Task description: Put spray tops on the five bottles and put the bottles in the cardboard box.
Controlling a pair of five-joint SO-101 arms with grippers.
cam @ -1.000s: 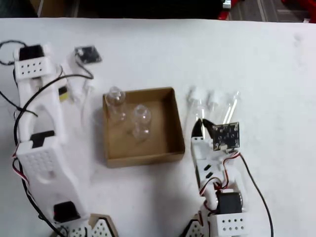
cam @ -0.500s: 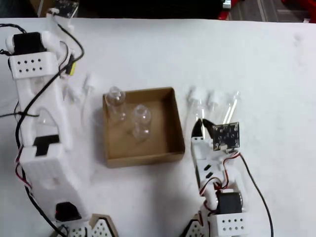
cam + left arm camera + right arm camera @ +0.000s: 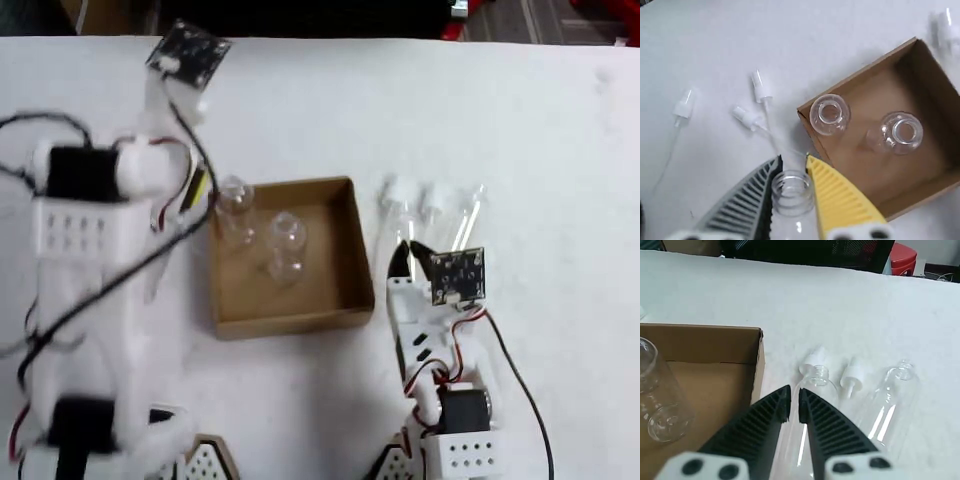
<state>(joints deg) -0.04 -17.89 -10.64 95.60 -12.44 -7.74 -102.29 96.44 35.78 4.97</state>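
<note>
The left arm has swung rightward at the high view's upper left, its left gripper (image 3: 792, 162) clamping a clear uncapped plastic bottle (image 3: 792, 195) near the brown cardboard box (image 3: 932, 75) holding two capless bottles (image 3: 829, 112); the right gripper (image 3: 794, 396) sits nearly closed and empty, and the white spray tops (image 3: 761, 86) lie unfitted

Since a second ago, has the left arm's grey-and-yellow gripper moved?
Yes. The left gripper, shut on a clear plastic bottle, swung toward the brown cardboard box, its yellow finger now beside the rim.

Clear glossy plastic bottles (image 3: 829, 114); matt brown cardboard box (image 3: 290, 322); white plastic spray tops (image 3: 761, 89); matt white table (image 3: 500, 120).
</note>
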